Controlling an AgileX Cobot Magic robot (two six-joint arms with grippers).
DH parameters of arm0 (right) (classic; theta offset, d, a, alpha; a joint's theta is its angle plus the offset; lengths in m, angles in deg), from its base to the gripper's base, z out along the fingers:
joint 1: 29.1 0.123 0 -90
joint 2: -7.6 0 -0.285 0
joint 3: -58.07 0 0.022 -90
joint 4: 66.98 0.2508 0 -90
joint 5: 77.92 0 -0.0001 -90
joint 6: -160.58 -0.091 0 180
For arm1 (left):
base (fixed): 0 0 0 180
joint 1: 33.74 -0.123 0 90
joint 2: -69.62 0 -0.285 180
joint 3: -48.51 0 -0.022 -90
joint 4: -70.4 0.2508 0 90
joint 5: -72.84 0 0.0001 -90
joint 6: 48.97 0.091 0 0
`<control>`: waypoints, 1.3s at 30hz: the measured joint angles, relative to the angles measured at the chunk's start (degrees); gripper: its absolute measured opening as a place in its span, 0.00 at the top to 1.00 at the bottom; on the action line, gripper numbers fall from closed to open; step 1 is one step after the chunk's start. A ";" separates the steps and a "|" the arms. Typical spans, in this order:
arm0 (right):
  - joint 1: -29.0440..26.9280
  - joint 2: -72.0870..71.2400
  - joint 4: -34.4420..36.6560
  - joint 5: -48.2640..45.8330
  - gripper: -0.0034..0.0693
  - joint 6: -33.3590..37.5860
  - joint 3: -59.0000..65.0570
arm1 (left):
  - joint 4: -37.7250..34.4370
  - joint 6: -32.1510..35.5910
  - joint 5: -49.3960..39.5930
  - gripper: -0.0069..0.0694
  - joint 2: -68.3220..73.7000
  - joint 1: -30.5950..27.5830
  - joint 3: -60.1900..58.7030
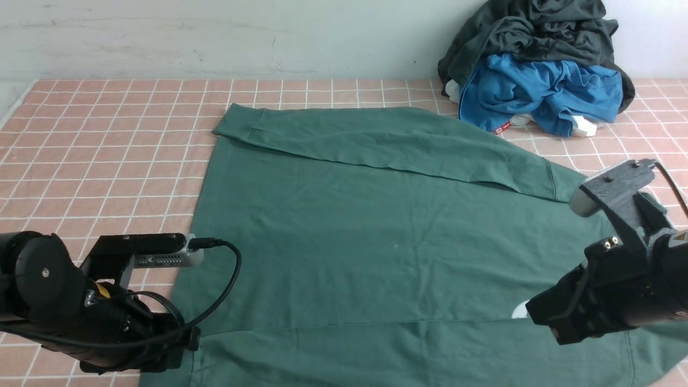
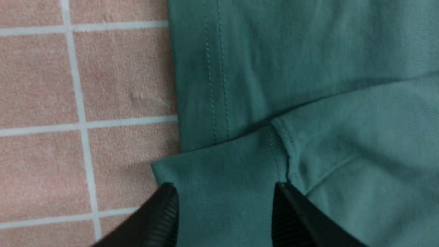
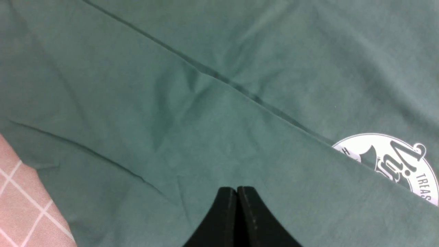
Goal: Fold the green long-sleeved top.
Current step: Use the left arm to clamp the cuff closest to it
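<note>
Soft, even light fills the front view, bright and without glare. The muted teal-green cotton long-sleeved top shows only faint crease shadows and a thin dark line under its folded sleeve. That view is sharp across the top. In the left wrist view the top's stitching looks slightly smeared, and the left jaws over its cuff are blurred. In the right wrist view the right jaws above the top are out of focus, while the white round printed logo stays readable.
</note>
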 joint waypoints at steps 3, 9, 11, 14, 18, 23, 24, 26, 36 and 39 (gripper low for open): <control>0.00 0.00 0.00 0.00 0.97 0.11 0.00 | 1.40 -0.39 0.16 0.39 1.36 0.00 0.06; 0.00 0.00 0.00 0.00 0.97 0.11 0.00 | 2.87 -0.97 0.46 0.32 2.44 0.00 0.06; 0.00 0.00 0.18 0.00 0.97 0.11 0.00 | 3.18 -0.97 1.14 0.27 2.44 0.00 0.06; 0.00 0.00 0.46 0.00 0.97 0.11 0.00 | 3.23 -0.97 1.71 0.25 2.44 0.00 0.06; 0.00 0.00 1.09 0.08 0.97 0.11 0.00 | 3.23 -0.97 1.71 0.31 2.44 0.00 0.06; 0.00 0.00 1.53 0.01 0.97 0.17 0.00 | 3.26 -0.97 1.41 0.64 2.60 0.00 0.18; 0.00 0.00 1.53 -0.07 0.97 0.16 0.00 | 3.26 -0.97 0.67 0.72 2.65 0.00 0.64; 0.00 0.00 1.53 -0.07 0.97 0.16 0.00 | 3.26 -0.97 -0.71 0.80 2.65 0.00 1.30; 0.00 0.00 1.63 -0.25 0.97 0.16 0.00 | 5.50 -0.11 -13.42 0.91 2.65 0.00 9.83; 0.00 0.00 1.64 -1.26 0.97 0.16 0.00 | 7.61 0.60 -16.78 0.83 3.65 0.00 9.89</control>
